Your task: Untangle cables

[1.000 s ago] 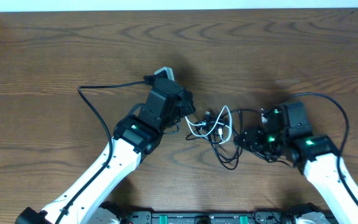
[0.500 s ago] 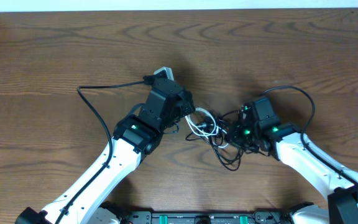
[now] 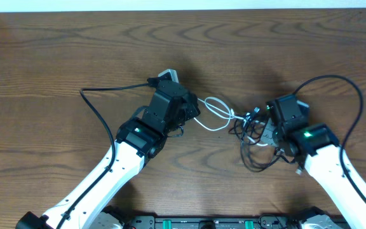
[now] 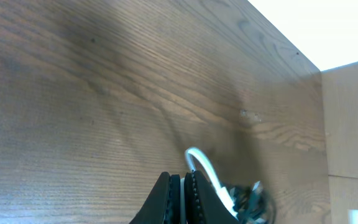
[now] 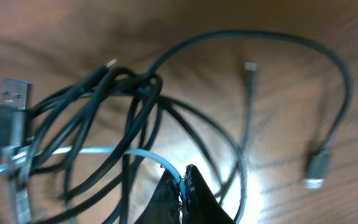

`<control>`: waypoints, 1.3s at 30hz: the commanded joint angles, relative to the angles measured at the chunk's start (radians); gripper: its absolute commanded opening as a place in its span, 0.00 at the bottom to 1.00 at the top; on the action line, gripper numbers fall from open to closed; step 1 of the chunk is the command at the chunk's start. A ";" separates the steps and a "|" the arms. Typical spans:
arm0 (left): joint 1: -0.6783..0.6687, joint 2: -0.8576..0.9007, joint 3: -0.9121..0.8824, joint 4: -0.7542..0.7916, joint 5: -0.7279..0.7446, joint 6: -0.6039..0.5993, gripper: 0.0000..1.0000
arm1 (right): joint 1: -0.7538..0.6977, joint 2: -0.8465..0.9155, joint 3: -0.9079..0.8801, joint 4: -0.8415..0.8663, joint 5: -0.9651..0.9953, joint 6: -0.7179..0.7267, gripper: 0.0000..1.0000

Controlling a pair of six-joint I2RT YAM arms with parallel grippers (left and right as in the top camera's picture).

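Note:
In the overhead view the white cable stretches in a loop between my two grippers. My left gripper is shut on its left end; the left wrist view shows the white cable pinched between the jaws. Over on the right, my right gripper is shut on the white cable, which enters its jaws from the left. The black cables lie in a loose tangle under and beside the right gripper, looping over each other with a USB plug at the left.
Two small plugs of the black cables lie on the wooden table. Thick arm wires arc out from the left arm and from the right arm. The table's back edge runs along the top.
My right gripper came left into the tangle, shut on the white cable and pulled back right. The white cable drew out between the grippers and the black tangle shifted right. The left arm stayed put.

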 commanded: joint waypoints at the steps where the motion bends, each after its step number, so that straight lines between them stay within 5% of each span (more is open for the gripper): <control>1: 0.006 0.002 0.011 0.000 -0.021 -0.009 0.08 | -0.006 -0.071 0.024 -0.003 0.061 -0.014 0.01; 4: 0.006 0.002 0.011 -0.002 -0.021 -0.008 0.08 | 0.006 -0.110 0.024 0.015 -0.065 -0.098 0.01; 9: 0.006 0.002 0.011 -0.011 -0.022 -0.008 0.08 | 0.014 -0.174 0.024 0.159 -0.848 -0.615 0.01; 13: 0.006 0.002 0.011 -0.030 -0.022 -0.008 0.08 | 0.015 -0.192 0.024 0.217 -1.192 -0.771 0.01; 24: 0.006 0.003 0.011 -0.071 -0.021 -0.009 0.08 | 0.022 -0.134 0.024 0.312 -1.012 -0.831 0.01; 31: 0.006 0.007 0.011 -0.131 -0.022 -0.008 0.08 | 0.032 0.072 0.022 0.173 -0.214 -0.324 0.01; 39: 0.006 0.076 -0.004 -0.206 -0.021 -0.009 0.08 | 0.021 0.064 0.030 0.113 -0.267 -0.301 0.01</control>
